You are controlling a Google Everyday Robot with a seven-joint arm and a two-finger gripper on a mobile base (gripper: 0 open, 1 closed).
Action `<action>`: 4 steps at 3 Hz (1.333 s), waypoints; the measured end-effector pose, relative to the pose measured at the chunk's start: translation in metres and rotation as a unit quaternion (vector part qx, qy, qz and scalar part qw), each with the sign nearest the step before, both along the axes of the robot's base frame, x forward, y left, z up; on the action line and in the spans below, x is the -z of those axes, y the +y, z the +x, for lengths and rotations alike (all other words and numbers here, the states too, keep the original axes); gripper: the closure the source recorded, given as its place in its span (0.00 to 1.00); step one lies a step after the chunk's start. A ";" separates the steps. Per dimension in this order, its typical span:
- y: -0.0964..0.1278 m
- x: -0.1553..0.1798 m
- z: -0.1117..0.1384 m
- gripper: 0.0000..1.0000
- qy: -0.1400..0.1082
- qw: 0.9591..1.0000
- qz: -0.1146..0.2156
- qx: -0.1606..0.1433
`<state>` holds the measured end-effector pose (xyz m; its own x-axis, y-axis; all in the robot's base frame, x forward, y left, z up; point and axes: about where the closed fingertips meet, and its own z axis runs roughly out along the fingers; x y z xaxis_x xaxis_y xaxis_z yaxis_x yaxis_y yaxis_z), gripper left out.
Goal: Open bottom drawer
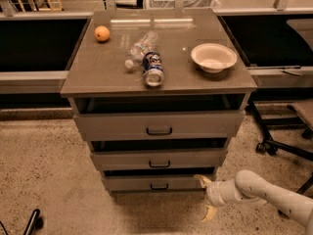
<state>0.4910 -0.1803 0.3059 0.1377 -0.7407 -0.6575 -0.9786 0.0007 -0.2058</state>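
The bottom drawer [156,182] is the lowest of three grey fronts on the cabinet, with a small dark centre pull [159,186]. A dark gap shows above its front edge. My gripper [206,198] is at the end of a white arm that comes in from the lower right. It hangs beside the drawer's right end, close to the floor, clear of the pull. Its two yellowish fingers [202,180] are spread apart, one up by the drawer's corner and one down, with nothing between them.
The middle drawer [159,159] and top drawer [159,125] stand above it. On the tabletop [98,72] lie an orange [101,33], a plastic bottle [141,48], a can [153,68] and a white bowl [213,57]. An office chair base [281,143] stands at right.
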 end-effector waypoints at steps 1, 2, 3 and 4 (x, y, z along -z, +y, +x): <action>-0.001 0.003 0.001 0.00 0.002 1.000 0.001 -0.001; -0.006 0.029 0.006 0.00 0.014 1.000 0.006 -0.006; -0.021 0.061 0.015 0.00 0.009 1.000 0.016 -0.006; -0.024 0.085 0.040 0.00 -0.015 1.000 -0.006 -0.018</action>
